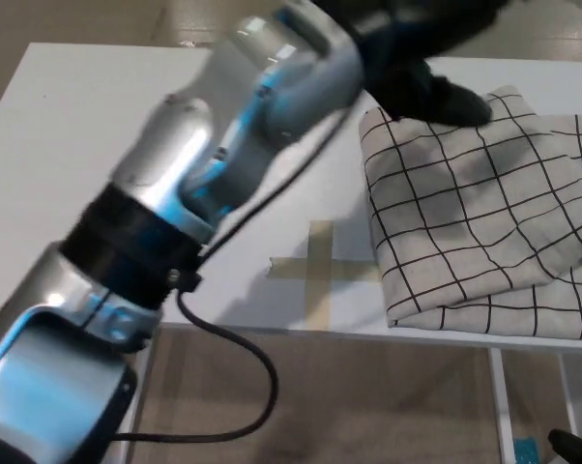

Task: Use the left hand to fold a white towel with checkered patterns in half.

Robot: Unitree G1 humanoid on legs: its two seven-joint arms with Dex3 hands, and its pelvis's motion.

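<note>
- The white cloth towel with a black grid of checks [480, 217] is lying folded over on itself at the right side of the white rectangular table [127, 145], near the front edge.
- Its upper layer is sitting askew on the lower one, so a strip of the lower layer is showing along the front and at the right.
- The towel's front right part is running out of the picture's right edge.
- The robot's left hand, black and blurred, [421, 53] is hanging near the top of the picture, over the far left corner of the towel.
- The blur is hiding its fingers, so I cannot tell how far they are spread; no cloth is showing in its grasp, and it is not touching the towel.
- The silver and black left arm [189, 184] is stretching from the lower left corner up across the table to that hand, with a black cable [243, 353] looping beneath it.
- A cross of tan masking tape [320, 266] is lying stuck to the table just beside the towel's left edge, near the front of the table.
- The brown floor [368, 406] is showing below the table's front edge.
- Only a black fingertip of the right hand is showing, at the picture's lower right corner.
</note>
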